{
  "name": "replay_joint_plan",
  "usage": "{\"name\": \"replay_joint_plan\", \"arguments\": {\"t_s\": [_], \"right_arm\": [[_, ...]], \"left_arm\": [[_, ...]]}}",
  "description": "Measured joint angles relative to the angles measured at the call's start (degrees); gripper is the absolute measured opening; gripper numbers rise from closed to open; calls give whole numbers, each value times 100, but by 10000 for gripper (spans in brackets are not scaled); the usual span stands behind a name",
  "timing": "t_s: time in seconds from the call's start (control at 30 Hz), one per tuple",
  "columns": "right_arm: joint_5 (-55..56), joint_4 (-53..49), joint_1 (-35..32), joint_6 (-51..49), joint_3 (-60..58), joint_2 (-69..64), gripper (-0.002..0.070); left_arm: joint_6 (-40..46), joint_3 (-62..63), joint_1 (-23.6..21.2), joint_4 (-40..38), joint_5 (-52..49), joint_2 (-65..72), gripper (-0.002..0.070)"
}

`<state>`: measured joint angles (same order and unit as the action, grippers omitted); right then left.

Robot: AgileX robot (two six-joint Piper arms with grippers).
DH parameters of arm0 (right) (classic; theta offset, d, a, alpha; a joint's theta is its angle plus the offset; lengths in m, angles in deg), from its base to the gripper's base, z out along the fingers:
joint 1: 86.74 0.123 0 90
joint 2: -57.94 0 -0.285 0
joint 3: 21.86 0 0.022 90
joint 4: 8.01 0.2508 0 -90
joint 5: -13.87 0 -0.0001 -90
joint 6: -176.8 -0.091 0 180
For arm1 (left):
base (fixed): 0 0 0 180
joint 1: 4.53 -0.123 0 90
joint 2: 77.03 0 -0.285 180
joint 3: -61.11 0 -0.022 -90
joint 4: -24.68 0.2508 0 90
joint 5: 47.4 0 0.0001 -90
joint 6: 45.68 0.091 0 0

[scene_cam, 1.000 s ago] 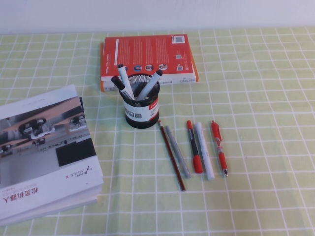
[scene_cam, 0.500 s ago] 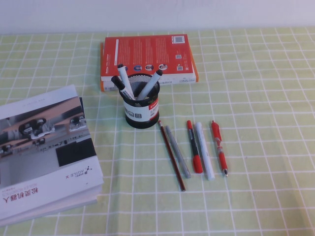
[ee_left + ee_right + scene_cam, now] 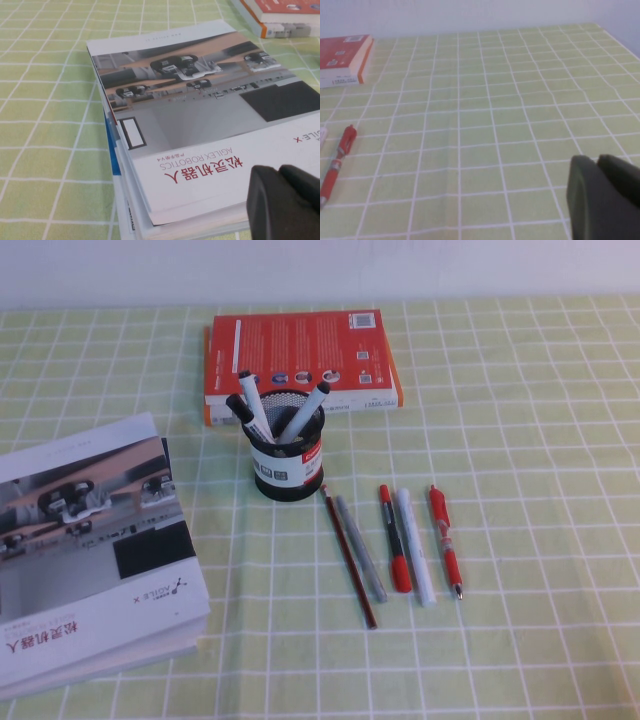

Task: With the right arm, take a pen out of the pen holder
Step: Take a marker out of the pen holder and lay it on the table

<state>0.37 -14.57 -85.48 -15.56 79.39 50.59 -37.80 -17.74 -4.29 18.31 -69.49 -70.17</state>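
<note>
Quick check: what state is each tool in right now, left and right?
Left tool: closed, empty, over the white booklet.
Right tool: closed, empty, over the tablecloth, away from the red pen.

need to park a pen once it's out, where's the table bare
Widest bare cloth lies right of the rightmost red pen; the right gripper, shut, hangs over it. A narrower strip runs between the booklet stack and the maroon pencil. Crowded around the pen holder and orange book. Left gripper, shut, is over that stack.

Green checked tablecloth [image 3: 520, 390], plain white wall [image 3: 320, 270]
</note>
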Motion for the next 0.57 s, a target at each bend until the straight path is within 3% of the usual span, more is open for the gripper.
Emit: {"name": "replay_joint_plan", "arguments": {"t_s": [0.33, 0.57], "right_arm": [[-21, -13, 0, 75, 0, 0, -12], [-496, 656, 0, 1236, 0, 0, -12]], "left_arm": [[0, 0, 0, 0, 0, 0, -5], [0, 0, 0, 0, 0, 0, -5]]}}
